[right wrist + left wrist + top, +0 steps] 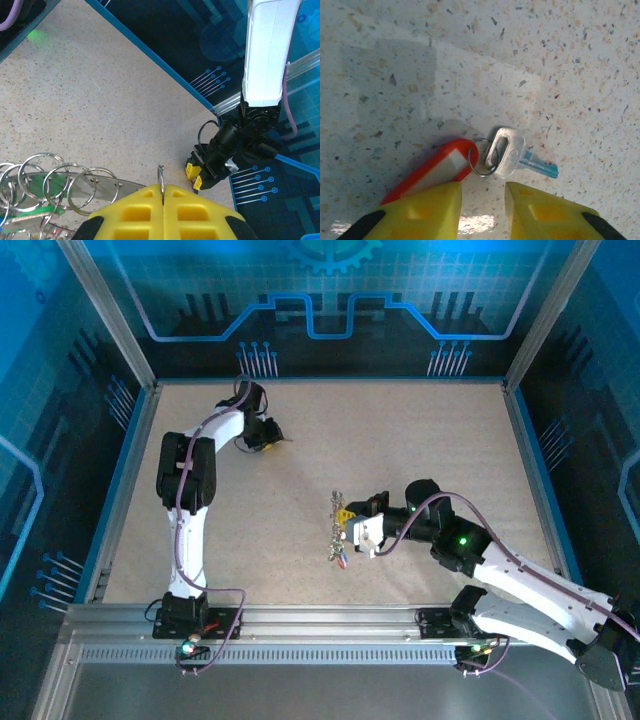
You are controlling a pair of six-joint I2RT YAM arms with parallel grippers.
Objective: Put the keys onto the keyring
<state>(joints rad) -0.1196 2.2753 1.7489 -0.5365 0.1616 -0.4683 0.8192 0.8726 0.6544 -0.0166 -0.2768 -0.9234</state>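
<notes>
Left end effector [482, 212]: the yellow fingers [430, 210] are set apart and nothing is held between them. It is positioned low over the far-left part of the worktop [470, 60]. A loose key [509, 150] is lying flat just ahead of the tips. The silver key is joined by a small split ring [481, 159] to a red tag [432, 172]. The tag's near end is overlapped by one finger in the left wrist view; whether they touch cannot be told.

Right end effector [162, 190]: the fingers are pressed together, clamped on a thin wire loop of the keyring [125, 184] near mid-worktop. Several wire rings and a green tag [42, 210] are carried on the keyring. From above, the bunch [337, 540] is seen just beside the end effector, well apart from the loose key.

Handling, as judged:
- The key is light, thin, stiff and smooth. Flat on a hard worktop, it is likely to skid or slip out of the pads.
- The plastic tag is thicker and less slick, so it is the better place to take hold. The key and split ring are then left free to swing.
- The split ring is springy wire and is expected to resist being opened.
- The keyring bunch is loose and floppy, and it can pivot in a grip on thin wire.
</notes>
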